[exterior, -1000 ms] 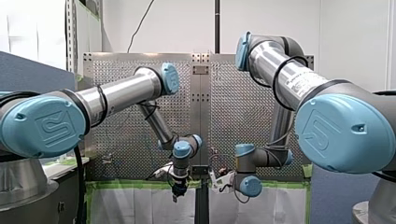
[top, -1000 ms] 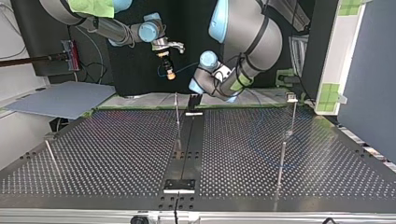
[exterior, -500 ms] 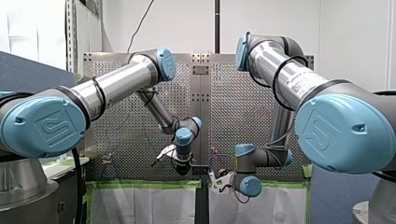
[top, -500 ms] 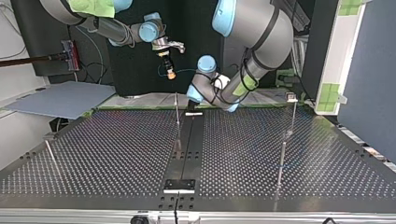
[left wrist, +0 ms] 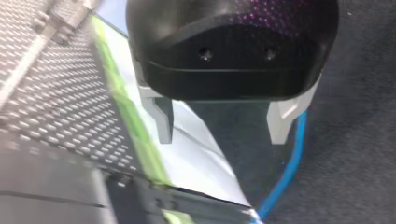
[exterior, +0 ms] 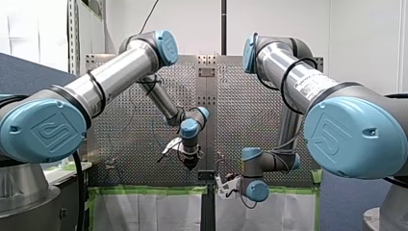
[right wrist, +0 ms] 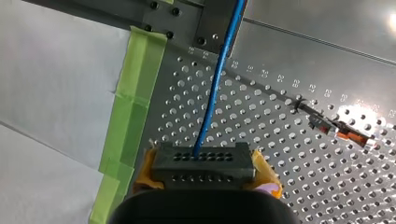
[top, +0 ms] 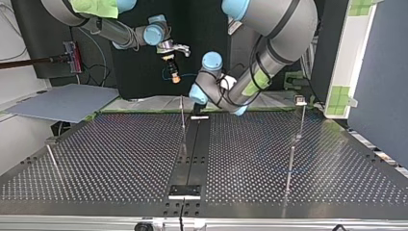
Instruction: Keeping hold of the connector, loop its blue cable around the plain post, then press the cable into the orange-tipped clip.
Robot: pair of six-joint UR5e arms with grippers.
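Since a second ago my left arm has raised its elbow. My left hand (exterior: 191, 161) has come up from below the table's edge and is now in front of the perforated metal table (exterior: 130, 125). My right arm has almost not moved. In the front view my right hand (exterior: 226, 185) is at about 4 o'clock from my left hand, near it but apart. From here I cannot tell how either hand's fingers stand.

In the top view my right hand (top: 174, 77) hangs above the far edge of the table. My left hand (top: 198, 102) is at about 4 o'clock from it, low by that edge. A thin metal post (top: 183, 115) stands at about 8 o'clock from my left hand, just beside it.

In the left wrist view the black left hand is wide open, with nothing between its pale fingers (left wrist: 163, 119). A blue cable (left wrist: 289, 168) passes just beside one finger, outside the gap. A green tape strip (left wrist: 135, 135) borders the table.

In the right wrist view the right hand (right wrist: 205, 170) is closed on a dark grey connector (right wrist: 203, 161), with a yellow pad at each of its ends. The blue cable leaves the connector toward 1 o'clock, over the table. A small orange-tipped clip (right wrist: 345, 131) lies at about 2 o'clock from the connector, apart from the cable.
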